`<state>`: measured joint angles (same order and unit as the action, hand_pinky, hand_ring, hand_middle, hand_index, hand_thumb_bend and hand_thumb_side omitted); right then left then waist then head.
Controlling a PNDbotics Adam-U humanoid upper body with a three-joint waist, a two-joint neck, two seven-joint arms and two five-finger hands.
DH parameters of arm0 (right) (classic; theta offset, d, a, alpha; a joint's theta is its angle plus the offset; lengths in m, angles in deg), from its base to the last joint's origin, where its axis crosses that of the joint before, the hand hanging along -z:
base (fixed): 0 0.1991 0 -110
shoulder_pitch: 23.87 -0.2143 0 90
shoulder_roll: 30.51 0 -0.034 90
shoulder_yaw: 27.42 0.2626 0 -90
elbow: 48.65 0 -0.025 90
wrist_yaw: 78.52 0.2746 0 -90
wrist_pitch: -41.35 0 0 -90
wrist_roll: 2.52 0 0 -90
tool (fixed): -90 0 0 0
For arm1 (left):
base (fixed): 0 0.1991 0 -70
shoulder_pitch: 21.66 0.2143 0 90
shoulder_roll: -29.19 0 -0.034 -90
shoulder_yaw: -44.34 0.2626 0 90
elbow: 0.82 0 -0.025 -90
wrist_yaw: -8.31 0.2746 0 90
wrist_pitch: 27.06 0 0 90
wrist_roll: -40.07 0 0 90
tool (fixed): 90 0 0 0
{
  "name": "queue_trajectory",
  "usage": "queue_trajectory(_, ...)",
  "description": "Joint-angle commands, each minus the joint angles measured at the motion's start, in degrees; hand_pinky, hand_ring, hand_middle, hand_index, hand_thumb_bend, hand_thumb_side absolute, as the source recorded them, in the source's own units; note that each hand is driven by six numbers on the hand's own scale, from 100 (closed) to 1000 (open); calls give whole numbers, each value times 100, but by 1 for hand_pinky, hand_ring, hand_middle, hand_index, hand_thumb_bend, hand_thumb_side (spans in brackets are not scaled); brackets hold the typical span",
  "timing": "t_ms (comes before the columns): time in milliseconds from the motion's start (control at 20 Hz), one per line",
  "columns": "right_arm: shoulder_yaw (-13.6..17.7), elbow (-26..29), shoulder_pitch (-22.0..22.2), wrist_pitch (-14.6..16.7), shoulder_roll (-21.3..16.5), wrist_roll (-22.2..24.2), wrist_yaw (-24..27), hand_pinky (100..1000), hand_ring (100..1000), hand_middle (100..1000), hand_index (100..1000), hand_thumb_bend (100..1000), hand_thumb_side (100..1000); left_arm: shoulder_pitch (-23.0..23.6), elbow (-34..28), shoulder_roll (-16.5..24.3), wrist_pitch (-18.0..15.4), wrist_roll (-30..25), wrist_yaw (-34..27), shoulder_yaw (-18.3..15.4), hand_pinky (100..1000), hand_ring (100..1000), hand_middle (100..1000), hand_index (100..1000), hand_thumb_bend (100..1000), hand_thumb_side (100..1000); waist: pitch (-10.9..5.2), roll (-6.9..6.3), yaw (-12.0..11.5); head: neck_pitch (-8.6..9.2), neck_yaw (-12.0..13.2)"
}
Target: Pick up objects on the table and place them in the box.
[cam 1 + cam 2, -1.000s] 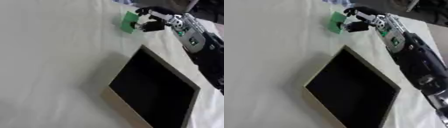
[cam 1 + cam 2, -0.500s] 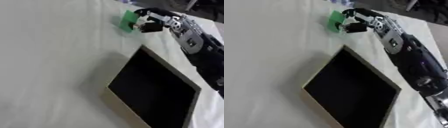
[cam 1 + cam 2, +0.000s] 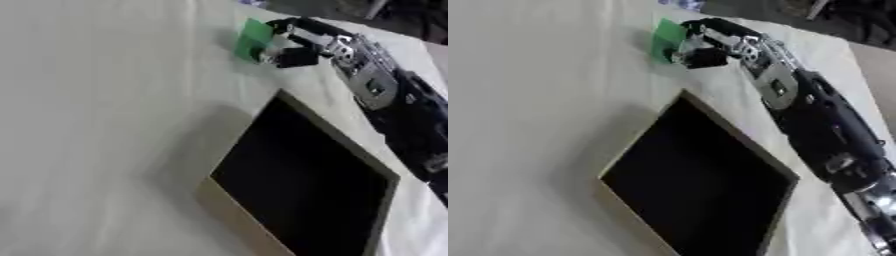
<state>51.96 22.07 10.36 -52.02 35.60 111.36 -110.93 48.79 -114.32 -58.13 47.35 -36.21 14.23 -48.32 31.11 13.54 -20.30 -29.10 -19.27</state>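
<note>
A small green object (image 3: 253, 39) stands at the far side of the pale table, just beyond the box. My right hand (image 3: 296, 44) reaches in from the right and its fingers and thumb are curled round the green object's right edge. The box (image 3: 306, 180) is a shallow tan cardboard tray with a black inside, lying askew in the middle and lower right of the view; nothing shows inside it. My left hand is not in either view.
My black right forearm (image 3: 815, 120) runs along the box's right side toward the lower right corner. Pale tablecloth (image 3: 96, 125) spreads across the whole left half. Dark shapes lie past the table's far edge.
The whole picture has shifted slightly, so the camera moved. The right hand stays at the green object, which sits a little higher in the view than before.
</note>
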Motion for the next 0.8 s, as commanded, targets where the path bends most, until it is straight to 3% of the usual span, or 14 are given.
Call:
queue_trajectory(50, 18, 87, -114, -20, -90, -107, -65, 906, 957, 814, 954, 279, 797, 1, -109, 24, 16, -8, 6, -29, 571, 577, 550, 762, 100, 745, -122, -59, -2, 47, -15)
queue_trajectory(400, -16, 111, -145, -56, -26, -353, 75, 878, 929, 756, 892, 193, 760, 0, -109, -6, 41, -25, -6, -36, 569, 575, 549, 758, 100, 748, -111, -59, 5, 60, -23)
queue_trajectory(800, -29, 225, -56, -180, -64, -649, 367, 831, 887, 582, 757, 100, 680, -4, -109, -24, 60, -49, -13, -38, 569, 575, 549, 750, 100, 746, -101, -59, 20, 74, -26)
